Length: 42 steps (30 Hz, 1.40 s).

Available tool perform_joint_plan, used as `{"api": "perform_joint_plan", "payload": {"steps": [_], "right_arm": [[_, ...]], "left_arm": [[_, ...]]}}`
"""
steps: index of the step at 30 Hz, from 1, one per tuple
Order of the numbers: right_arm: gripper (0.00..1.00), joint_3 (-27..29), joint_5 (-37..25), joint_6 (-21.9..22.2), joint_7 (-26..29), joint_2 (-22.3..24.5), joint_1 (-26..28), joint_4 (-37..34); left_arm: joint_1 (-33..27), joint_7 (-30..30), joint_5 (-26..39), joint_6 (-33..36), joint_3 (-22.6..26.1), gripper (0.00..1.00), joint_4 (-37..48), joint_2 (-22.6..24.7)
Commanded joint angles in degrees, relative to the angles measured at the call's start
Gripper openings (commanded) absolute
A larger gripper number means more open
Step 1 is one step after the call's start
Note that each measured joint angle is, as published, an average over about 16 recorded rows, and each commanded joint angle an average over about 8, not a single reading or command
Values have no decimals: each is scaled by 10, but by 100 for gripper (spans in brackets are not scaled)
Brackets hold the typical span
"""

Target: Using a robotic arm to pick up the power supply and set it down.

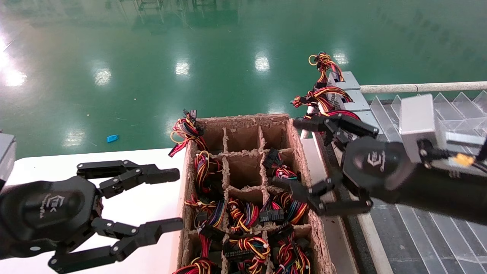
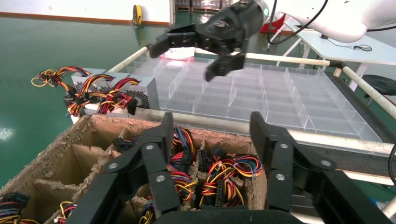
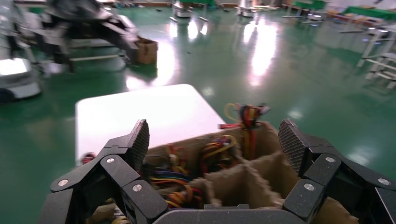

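A brown cardboard box (image 1: 293, 133) with dividers holds several power supplies, of which only the red, yellow and black wire bundles (image 1: 243, 214) show. My right gripper (image 1: 285, 152) hangs open over the box's right side, nothing between its fingers (image 3: 138, 140). The cells and wires (image 3: 219, 149) lie just beneath it. More grey power supplies (image 1: 348, 93) with wire bundles stand in a row beyond the box on the right, their vent face (image 2: 140, 95) showing in the left wrist view. My left gripper (image 1: 179, 199) is open and empty, left of the box over the white table (image 1: 125, 205).
A clear tray with dividers (image 2: 280, 93) lies right of the box, bounded by a metal rail (image 1: 418, 87). The far cells of the box (image 1: 243, 139) are empty. Green floor (image 1: 152, 57) lies beyond the table. A small blue scrap (image 1: 112, 138) is on the floor.
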Motion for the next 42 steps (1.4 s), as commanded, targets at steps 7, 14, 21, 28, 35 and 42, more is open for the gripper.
{"api": "perform_joint_plan", "payload": {"steps": [7, 14, 21, 28, 35, 42], "right_arm": [[100, 8, 35, -68, 9, 4, -12, -5], [100, 15, 63, -121, 16, 7, -21, -9], [100, 18, 77, -146, 19, 9, -26, -11], [100, 18, 74, -140, 18, 9, -25, -11], [100, 17, 71, -135, 18, 9, -24, -11], [100, 16, 70, -133, 17, 8, -24, -11]], "left_arm": [[0, 0, 0, 0, 0, 100, 0, 0], [0, 0, 0, 0, 0, 100, 0, 0], [0, 0, 0, 0, 0, 100, 0, 0], [0, 0, 0, 0, 0, 100, 0, 0], [0, 0, 0, 0, 0, 100, 0, 0], [0, 0, 0, 0, 0, 100, 0, 0]]}}
